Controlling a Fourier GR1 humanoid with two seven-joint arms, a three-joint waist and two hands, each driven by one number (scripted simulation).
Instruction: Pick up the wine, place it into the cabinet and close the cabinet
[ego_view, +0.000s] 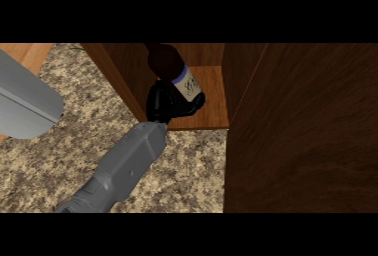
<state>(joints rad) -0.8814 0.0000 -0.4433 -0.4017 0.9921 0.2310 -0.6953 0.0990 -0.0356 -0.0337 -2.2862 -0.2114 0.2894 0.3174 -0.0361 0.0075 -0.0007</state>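
Left hand (168, 102) was closed around the lower body of the wine bottle (167, 62), dark fingers curled round the glass just below the white label (191, 87), which carried a blue band along its upper edge. The bottle was tilted, with its neck pointing up and away toward the back of the cabinet (118, 75). It sat inside the cabinet's opening, over the lighter wooden shelf floor (212, 102). Whether the base touched that floor could not be told, since the hand hid it. The grey forearm (125, 165) ran from the lower edge of the view up and to the right, crossing the speckled stone counter (52, 150) and ending at the front lip of the shelf. A broad dark wood panel (303, 130) filled the right side of the view, just beside the shelf. Whether it was a door or a wall could not be told. A large rounded grey shape (22, 100) sat at the left edge above the counter and could not be identified. The right hand did not show.
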